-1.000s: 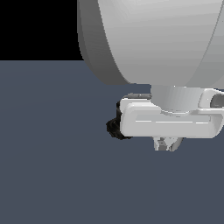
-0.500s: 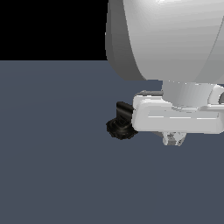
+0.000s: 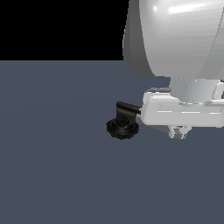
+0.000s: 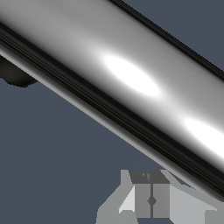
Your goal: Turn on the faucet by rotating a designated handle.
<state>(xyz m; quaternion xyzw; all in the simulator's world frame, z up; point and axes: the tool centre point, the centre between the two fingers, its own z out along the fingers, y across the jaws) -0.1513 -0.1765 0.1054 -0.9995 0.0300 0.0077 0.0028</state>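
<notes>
Silver metal fills the wrist view: the handle (image 4: 131, 83) runs slantwise, close above the pincer (image 4: 151, 200), whose fingers are pressed together, holding nothing. Farther off, the faucet (image 3: 123, 122) stands on the grey floor (image 3: 57, 148), its black ribbed base beside the white pincer body.

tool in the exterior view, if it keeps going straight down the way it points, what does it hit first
Probably the dark floor: the tool points down with only bare surface below its fingertips. The faucet sits off to the exterior view's left, though depth is unclear.
</notes>
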